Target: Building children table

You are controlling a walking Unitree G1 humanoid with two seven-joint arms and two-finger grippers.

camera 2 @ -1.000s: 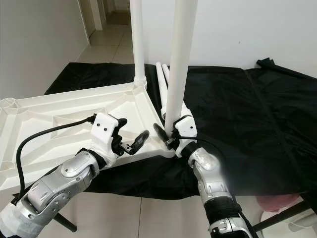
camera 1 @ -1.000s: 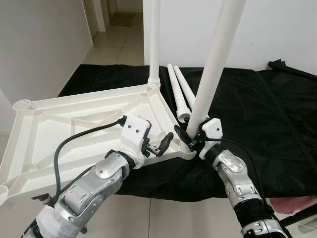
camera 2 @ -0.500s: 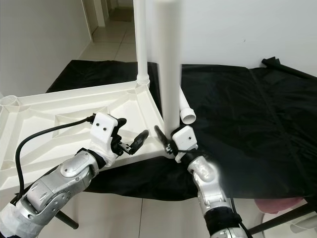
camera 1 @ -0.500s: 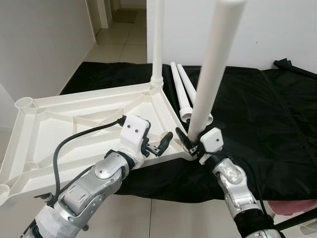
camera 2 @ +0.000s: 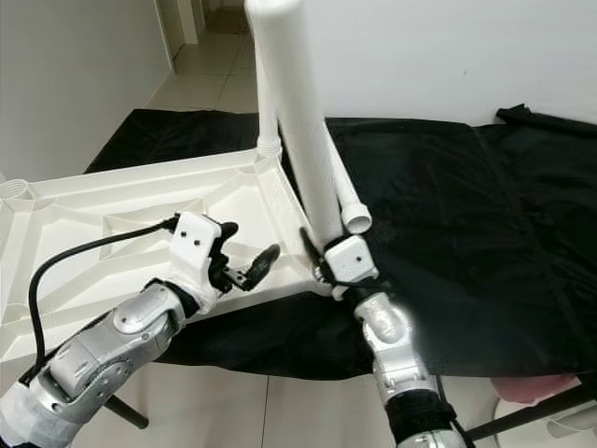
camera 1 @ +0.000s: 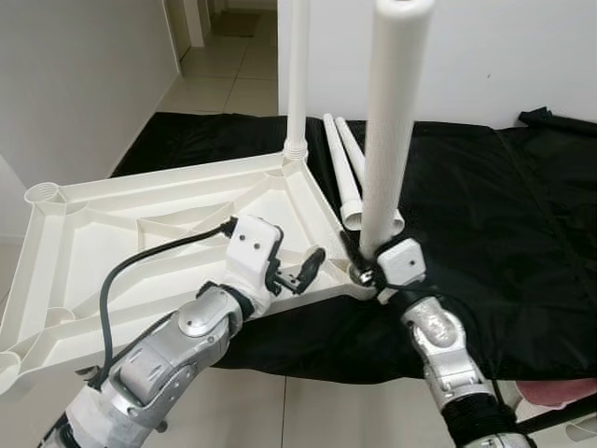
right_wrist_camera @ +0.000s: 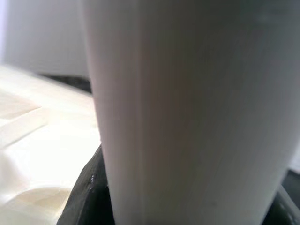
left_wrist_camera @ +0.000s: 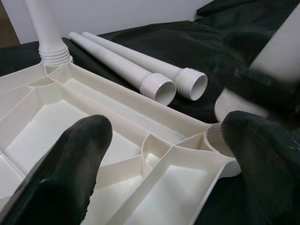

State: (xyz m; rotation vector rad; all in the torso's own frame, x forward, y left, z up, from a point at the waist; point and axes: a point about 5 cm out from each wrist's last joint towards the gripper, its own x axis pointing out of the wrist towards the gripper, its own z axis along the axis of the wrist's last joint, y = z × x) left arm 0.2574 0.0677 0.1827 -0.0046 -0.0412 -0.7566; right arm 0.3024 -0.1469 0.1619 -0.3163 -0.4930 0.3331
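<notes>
Currently I see the white tabletop (camera 1: 140, 243) lying upside down, ribbed underside up, partly on the black cloth (camera 1: 485, 215) and overhanging its near edge. One leg (camera 1: 298, 84) stands upright in the far corner socket, at about 12 o'clock from my left gripper (camera 1: 300, 273). That gripper's fingers (left_wrist_camera: 75, 164) are spread apart over the tabletop's near corner, holding nothing. My right gripper (camera 1: 364, 266) is clamped on the lower end of a second leg (camera 1: 392, 121), held nearly upright just at the near corner socket (left_wrist_camera: 215, 138), at roughly 3 o'clock from the left gripper. Two spare legs (left_wrist_camera: 140, 70) lie side by side on the cloth beyond, threaded ends toward me.
</notes>
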